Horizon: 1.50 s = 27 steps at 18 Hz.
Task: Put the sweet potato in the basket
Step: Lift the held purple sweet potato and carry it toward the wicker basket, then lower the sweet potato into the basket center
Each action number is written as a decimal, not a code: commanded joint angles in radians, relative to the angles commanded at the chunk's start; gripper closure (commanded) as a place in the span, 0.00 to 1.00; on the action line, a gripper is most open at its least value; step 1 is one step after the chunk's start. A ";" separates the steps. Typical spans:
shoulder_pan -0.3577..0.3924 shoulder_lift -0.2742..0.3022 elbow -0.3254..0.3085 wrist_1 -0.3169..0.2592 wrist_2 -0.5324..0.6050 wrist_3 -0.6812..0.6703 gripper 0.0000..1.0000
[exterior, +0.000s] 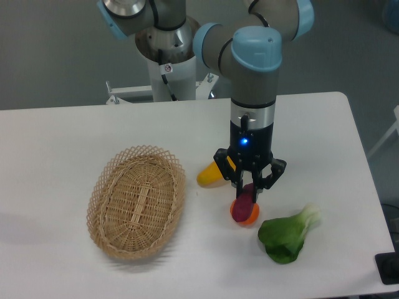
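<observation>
The magenta-purple sweet potato (245, 200) hangs between the fingers of my gripper (249, 190), which is shut on it right of the table's middle. It is in front of the round orange fruit (247, 215), and I cannot tell whether they touch. The oval tan wicker basket (107, 187) lies on the table to the left, well apart from the gripper, and holds nothing.
A yellow oblong vegetable (209, 175) lies just left of the gripper, partly behind it. A green leafy bok choy (287, 235) lies to the lower right. The arm's base (165, 56) stands at the table's back edge.
</observation>
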 joint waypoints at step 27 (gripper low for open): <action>-0.465 -0.106 -0.107 0.011 0.304 -0.180 0.70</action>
